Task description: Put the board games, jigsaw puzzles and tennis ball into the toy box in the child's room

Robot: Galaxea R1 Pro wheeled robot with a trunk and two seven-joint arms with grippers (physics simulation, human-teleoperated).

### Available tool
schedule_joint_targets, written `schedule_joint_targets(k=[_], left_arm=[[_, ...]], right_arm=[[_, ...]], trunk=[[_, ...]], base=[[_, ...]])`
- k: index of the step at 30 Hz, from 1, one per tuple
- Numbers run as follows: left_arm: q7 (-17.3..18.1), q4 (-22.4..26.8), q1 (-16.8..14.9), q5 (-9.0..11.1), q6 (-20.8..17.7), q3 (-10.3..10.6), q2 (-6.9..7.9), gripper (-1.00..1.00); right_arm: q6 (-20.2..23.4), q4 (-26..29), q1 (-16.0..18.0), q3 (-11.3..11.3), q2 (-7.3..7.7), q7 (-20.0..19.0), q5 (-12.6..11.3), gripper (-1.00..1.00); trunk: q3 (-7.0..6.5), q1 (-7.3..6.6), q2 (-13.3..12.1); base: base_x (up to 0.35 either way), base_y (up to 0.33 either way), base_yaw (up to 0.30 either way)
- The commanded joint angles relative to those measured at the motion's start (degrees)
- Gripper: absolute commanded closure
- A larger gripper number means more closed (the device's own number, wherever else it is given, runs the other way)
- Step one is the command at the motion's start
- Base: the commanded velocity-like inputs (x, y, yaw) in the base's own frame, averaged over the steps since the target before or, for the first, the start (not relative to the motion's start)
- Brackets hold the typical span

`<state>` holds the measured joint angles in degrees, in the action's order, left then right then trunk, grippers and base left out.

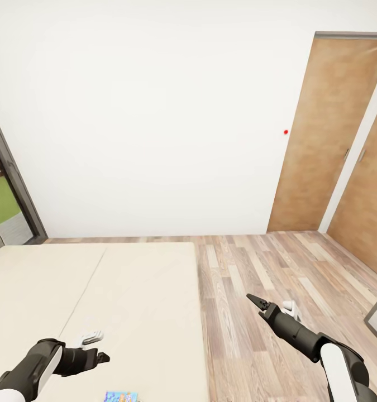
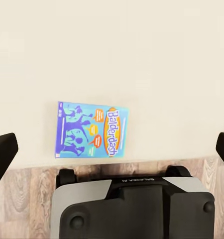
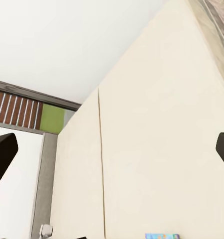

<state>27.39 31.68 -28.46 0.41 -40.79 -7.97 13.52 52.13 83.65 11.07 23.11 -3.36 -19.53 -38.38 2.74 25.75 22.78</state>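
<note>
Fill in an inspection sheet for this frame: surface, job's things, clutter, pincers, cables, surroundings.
Surface: cream bed, flat, with a seam running along it.
Job's things: one blue board game printed "Balderdash" lies flat near the bed's edge, ungrasped; its corner peeks in at the bottom of the head view.
Clutter: nothing seen.
Pincers: left pincer is over the bed, wide open and empty, above the game in its wrist view; right pincer is over the wood-plank floor, open and empty.
Cables: nothing seen.
Surroundings: white wall bearing a small red dot, brown wooden doors, dark-framed window beside the bed.
</note>
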Motion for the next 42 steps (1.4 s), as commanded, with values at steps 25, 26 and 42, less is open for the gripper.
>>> schedule_joint_targets(k=[25,26,42], left_arm=[[-0.3,0.1,0.0,0.0,-0.6,-0.1,-0.41,-1.0],[-0.3,0.1,0.0,0.0,-0.6,-0.1,-0.42,-1.0],[-0.5,0.1,0.0,0.0,-0.5,-0.1,-0.05,-1.0]], right_arm=[[0.3,0.0,0.0,0.2,-0.06,0.0,0.3,-1.0],[0.3,0.0,0.0,0.2,-0.06,0.0,0.3,-1.0],[0.3,0.0,0.1,0.2,-0.06,-0.1,0.4,-1.0]], trunk=[[2.46,0.04,0.1],[2.56,0.04,0.1],[4.03,0.04,0.1]], base=[[0.0,0.0,0.0],[0.0,0.0,0.0],[0.0,0.0,0.0]])
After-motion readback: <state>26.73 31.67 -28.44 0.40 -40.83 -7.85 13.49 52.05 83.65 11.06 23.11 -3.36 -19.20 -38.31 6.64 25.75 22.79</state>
